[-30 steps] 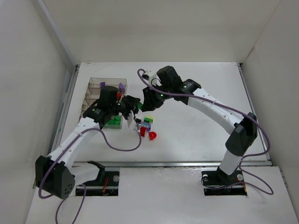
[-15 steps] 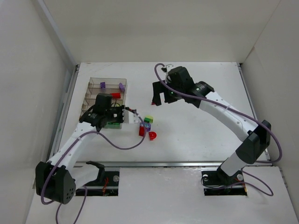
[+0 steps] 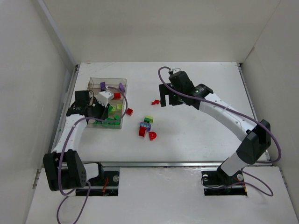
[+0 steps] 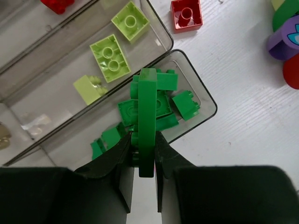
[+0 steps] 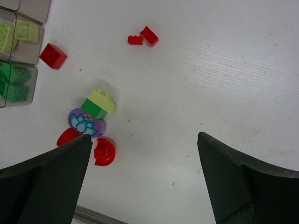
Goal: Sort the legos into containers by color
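Box [image 3: 93, 80] with four long rows sits at the left side of the table [image 3: 210, 135]. Left gripper [image 4: 142, 145] hangs over the row nearest the arm bases, jaws clamped on a dark green brick [image 4: 147, 102]. The brick is held on edge, upright, above the pile of dark green bricks [image 4: 184, 103] in that row. Next row has yellow-green bricks [image 4: 110, 55]. The row after has one red piece [image 3: 117, 95]. The far row has two purple pieces [image 3: 102, 85].

Right gripper [image 5: 145, 137] is over open table, right of the box, jaws wide apart with nothing between them.

Loose on the table:
- Red square brick [image 5: 53, 56] just beside the box's end, not in it.
- Two small red bits [image 5: 145, 37] side by side, just left of the right gripper in the top view.
- A cluster near the middle: yellow-green piece on a green one [image 5: 99, 105], with a purple round piece [image 5: 86, 122] carrying a blue flower print touching it. Two red arches [image 5: 104, 151] lie just beside.

The cluster is apart from the red bits.
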### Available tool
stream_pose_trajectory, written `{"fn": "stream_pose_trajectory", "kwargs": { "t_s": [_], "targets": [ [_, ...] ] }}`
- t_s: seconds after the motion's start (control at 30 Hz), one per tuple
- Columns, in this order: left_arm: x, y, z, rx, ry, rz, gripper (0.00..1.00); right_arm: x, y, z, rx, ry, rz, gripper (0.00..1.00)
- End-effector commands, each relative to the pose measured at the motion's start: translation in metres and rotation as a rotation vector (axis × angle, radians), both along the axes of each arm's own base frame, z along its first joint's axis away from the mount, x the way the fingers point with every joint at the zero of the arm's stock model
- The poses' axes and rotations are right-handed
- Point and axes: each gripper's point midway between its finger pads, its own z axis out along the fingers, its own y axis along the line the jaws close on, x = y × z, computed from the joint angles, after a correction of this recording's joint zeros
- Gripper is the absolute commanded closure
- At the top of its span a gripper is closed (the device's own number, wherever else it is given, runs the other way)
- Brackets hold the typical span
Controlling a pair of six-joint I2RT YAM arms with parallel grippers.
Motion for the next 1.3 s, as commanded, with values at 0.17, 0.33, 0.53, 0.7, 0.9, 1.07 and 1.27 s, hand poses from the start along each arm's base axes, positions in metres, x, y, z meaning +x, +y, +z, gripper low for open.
{"fn": "stream_pose_trajectory", "kwargs": {
  "t_s": [0.17, 0.33, 0.53, 0.7, 0.9, 1.07, 1.27],
  "targets": [
    [0.018, 0.032, 0.019, 0.333, -0.299, -0.210, 1.00, 0.005, 0.008, 0.016, 0.035, -0.047, 0.013, 0.00],
    [0.010, 0.036, 0.004, 0.404, -0.234, -0.332, 0.67, 0.005, 0.015, 0.014, 0.053, -0.036, 0.035, 0.00],
    [0.020, 0.035, 0.018, 0.406, -0.268, -0.361, 0.35, 0.007, 0.027, 0.009, 0.068, -0.023, 0.089, 0.00],
    [0.045, 0.022, 0.073, 0.355, -0.425, -0.358, 0.32, 0.004, 0.046, -0.015, 0.047, 0.008, 0.251, 0.00],
    [0.042, -0.019, 0.110, 0.148, -0.549, -0.434, 0.26, 0.018, 0.049, -0.084, -0.138, -0.008, 0.451, 0.13],
    [0.031, -0.038, 0.102, 0.001, -0.505, -0.419, 0.26, 0.034, 0.070, -0.093, -0.125, -0.037, 0.523, 0.23],
    [0.029, -0.045, 0.099, -0.041, -0.496, -0.380, 0.29, 0.081, 0.075, -0.078, -0.012, -0.037, 0.322, 0.23]
  ]
}}
